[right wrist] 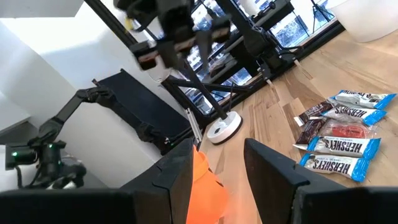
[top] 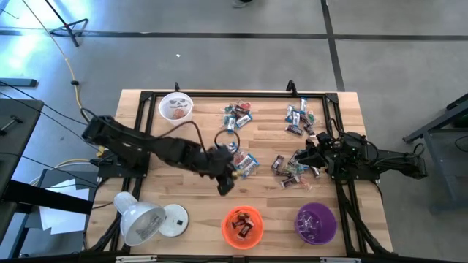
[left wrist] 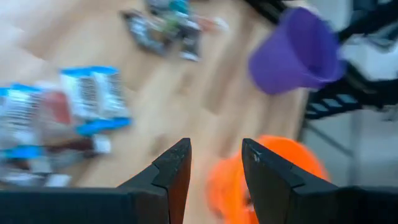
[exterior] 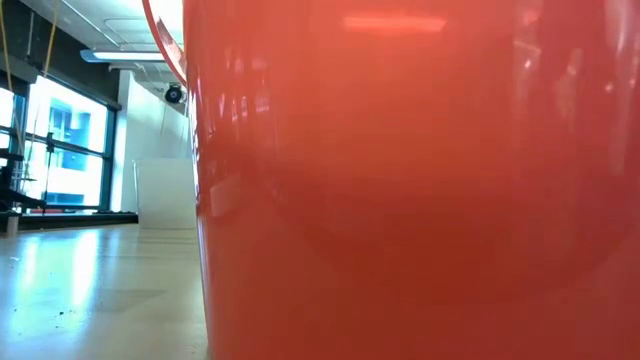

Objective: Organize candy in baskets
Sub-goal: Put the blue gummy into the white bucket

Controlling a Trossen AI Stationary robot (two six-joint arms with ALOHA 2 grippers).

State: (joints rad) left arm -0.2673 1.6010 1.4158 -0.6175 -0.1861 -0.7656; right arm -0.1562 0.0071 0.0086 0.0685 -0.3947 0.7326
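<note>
**Both hands open over scattered candy; low view mostly blocked**

Left hand (top: 225, 184) hovered mid-bench, fingers parted and empty, between a blue-and-white candy cluster (top: 243, 164) and the orange basket (top: 242, 226). Right hand (top: 302, 158) sat open, empty, at the right-side candy pile (top: 289, 170). White basket (top: 176, 107) stood at the far edge, purple basket (top: 316, 223) at the near edge. Low view was filled mostly by the orange basket's wall. Left wrist view was blurred; wrappers unreadable there.

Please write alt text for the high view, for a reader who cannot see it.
Seen from above, wrapped candy lies scattered on a wooden table, with a white basket at the far edge and orange and purple baskets near. The left end effector hovers mid-table; the right end effector is at a candy cluster.
</note>
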